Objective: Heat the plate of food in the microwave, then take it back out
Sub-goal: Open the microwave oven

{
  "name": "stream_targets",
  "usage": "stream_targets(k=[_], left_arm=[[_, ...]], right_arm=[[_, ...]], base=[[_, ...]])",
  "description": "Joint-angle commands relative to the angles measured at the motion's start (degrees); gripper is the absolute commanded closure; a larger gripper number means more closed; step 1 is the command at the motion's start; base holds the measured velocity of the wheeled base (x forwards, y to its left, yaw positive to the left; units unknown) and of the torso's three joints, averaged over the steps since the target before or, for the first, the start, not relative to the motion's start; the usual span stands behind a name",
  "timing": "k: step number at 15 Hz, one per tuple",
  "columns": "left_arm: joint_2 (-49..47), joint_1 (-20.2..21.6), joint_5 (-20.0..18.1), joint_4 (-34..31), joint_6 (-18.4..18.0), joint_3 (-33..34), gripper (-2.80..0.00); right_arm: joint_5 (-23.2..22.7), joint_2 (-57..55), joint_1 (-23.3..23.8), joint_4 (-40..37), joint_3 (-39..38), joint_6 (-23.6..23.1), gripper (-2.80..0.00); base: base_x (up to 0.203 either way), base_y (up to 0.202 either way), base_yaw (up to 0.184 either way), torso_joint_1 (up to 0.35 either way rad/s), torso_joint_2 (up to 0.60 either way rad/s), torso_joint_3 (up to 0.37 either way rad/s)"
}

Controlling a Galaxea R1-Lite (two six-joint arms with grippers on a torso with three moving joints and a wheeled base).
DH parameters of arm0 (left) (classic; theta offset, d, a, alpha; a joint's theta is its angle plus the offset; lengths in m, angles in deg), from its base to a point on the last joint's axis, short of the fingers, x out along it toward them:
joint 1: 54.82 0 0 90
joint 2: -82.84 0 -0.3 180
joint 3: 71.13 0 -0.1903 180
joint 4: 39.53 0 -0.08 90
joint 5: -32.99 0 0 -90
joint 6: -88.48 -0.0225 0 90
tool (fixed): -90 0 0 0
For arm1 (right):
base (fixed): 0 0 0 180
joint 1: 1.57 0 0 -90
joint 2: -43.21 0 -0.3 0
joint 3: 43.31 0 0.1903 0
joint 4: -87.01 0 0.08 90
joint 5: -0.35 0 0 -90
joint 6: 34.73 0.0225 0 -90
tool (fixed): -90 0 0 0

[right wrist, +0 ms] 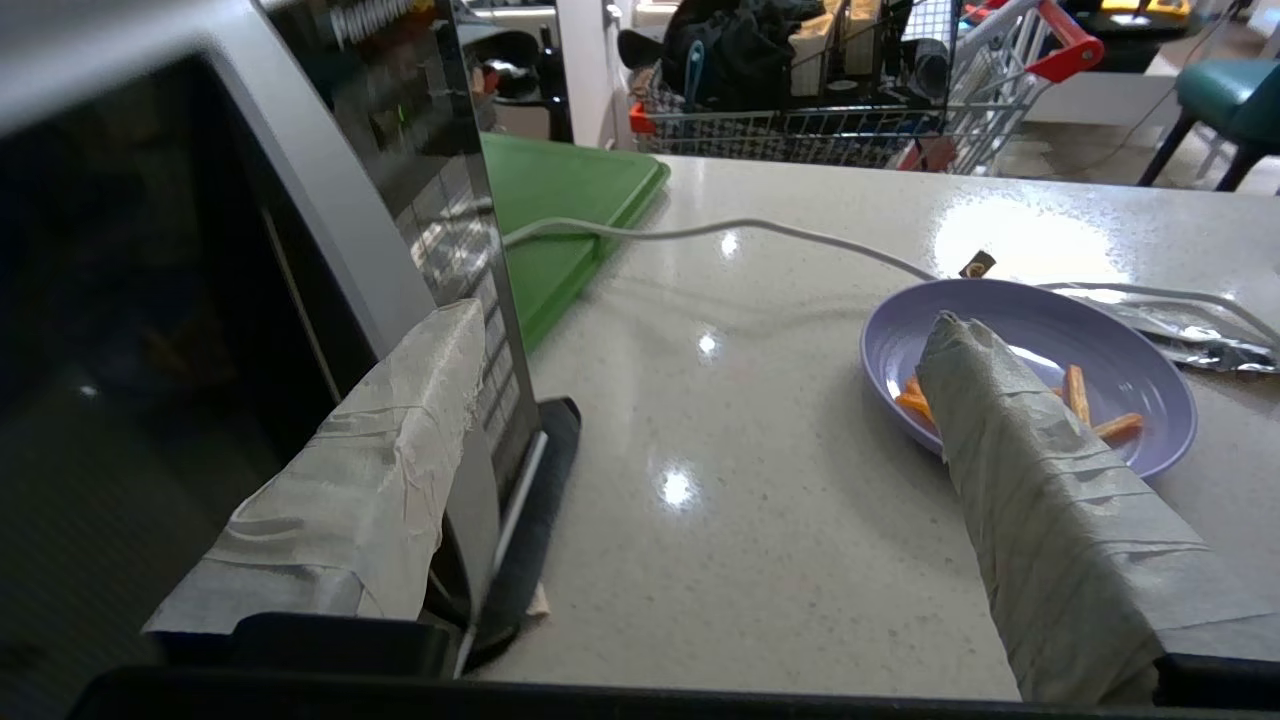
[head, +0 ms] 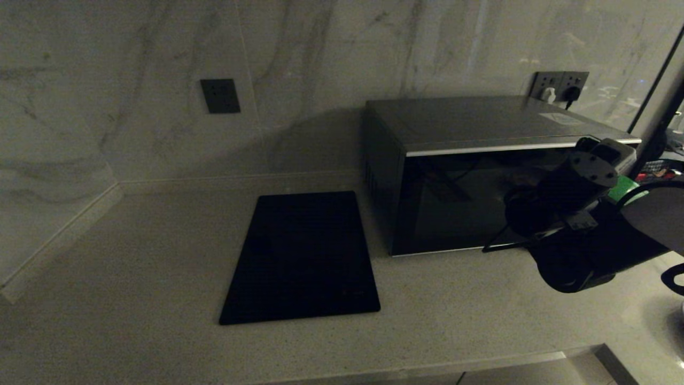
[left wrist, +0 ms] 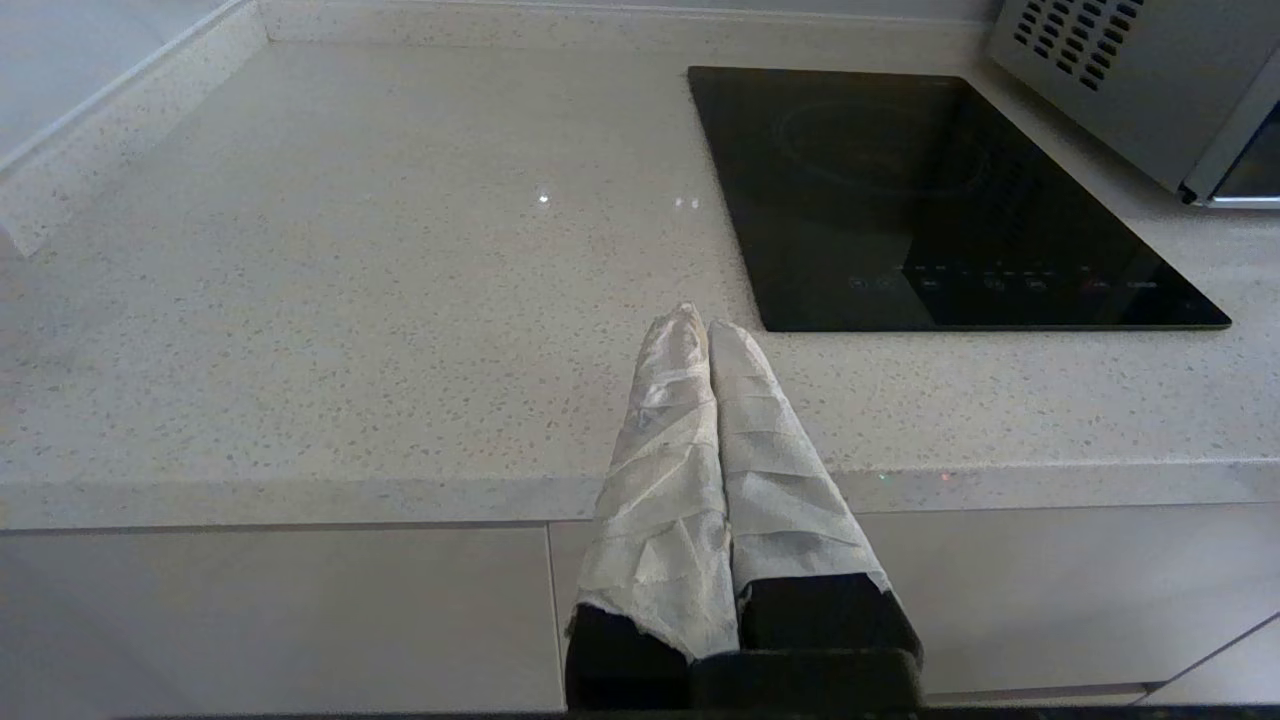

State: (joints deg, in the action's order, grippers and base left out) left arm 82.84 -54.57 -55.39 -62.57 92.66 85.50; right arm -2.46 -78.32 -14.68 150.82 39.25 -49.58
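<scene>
— Starting with the biggest thing: where did the microwave [head: 481, 176] stand?

— At the back right of the speckled countertop [head: 160, 256], door shut, beside a flat black induction hob [head: 302, 259]. Nothing showed through the dark glass.

— And the arms?

— The right gripper [right wrist: 700, 450] was level in front of the microwave's control-panel end, its taped fingers [right wrist: 1040, 530] spread wide and empty, one close against the oven's front corner, the other over the plate. The left gripper [left wrist: 705, 345] hung near the counter's front edge, fingers pressed together on nothing; it looked parked.

— So where was the plate of food [right wrist: 1030, 385]?

— On the counter out beyond the microwave's panel end, well apart from the door, with a green cutting board [right wrist: 560, 215] and a white cable [right wrist: 720, 235] behind it and crumpled foil [right wrist: 1180, 325] touching its far rim.

— How would it have handled?

— Light and stiff, I judged, probably smooth-glazed and slippery against taped fingers. The orange sticks lay loose, so any tilt could have slid them off. The bare near rim seemed the sensible place to pinch, keeping it flat; whether it would chip if knocked I couldn't tell.
</scene>
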Motion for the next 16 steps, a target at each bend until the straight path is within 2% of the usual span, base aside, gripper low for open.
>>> stream_targets(k=[1, 4, 8, 12, 16], left_arm=[[-0.1, 0.0, 0.0, 0.0, 0.0, 0.0, 0.0], [-0.1, 0.0, 0.0, 0.0, 0.0, 0.0, 0.0], [-0.1, 0.0, 0.0, 0.0, 0.0, 0.0, 0.0], [-0.1, 0.0, 0.0, 0.0, 0.0, 0.0, 0.0], [-0.1, 0.0, 0.0, 0.0, 0.0, 0.0, 0.0]], right_arm=[[0.5, -1.8, -0.1, 0.5, -0.2, 0.0, -2.8], [0.5, -4.3, 0.0, 0.5, 0.8, 0.3, -2.8], [-0.4, -7.6, 0.0, 0.5, 6.2, 0.5, -2.8], [-2.4, -9.8, 0.2, 0.5, 7.0, 0.4, -2.8], [-2.7, -11.5, 1.2, 0.5, 9.0, 0.3, -2.8]], base=[[0.0, 0.0, 0.0, 0.0, 0.0, 0.0], [0.0, 0.0, 0.0, 0.0, 0.0, 0.0], [0.0, 0.0, 0.0, 0.0, 0.0, 0.0], [0.0, 0.0, 0.0, 0.0, 0.0, 0.0], [0.0, 0.0, 0.0, 0.0, 0.0, 0.0]])
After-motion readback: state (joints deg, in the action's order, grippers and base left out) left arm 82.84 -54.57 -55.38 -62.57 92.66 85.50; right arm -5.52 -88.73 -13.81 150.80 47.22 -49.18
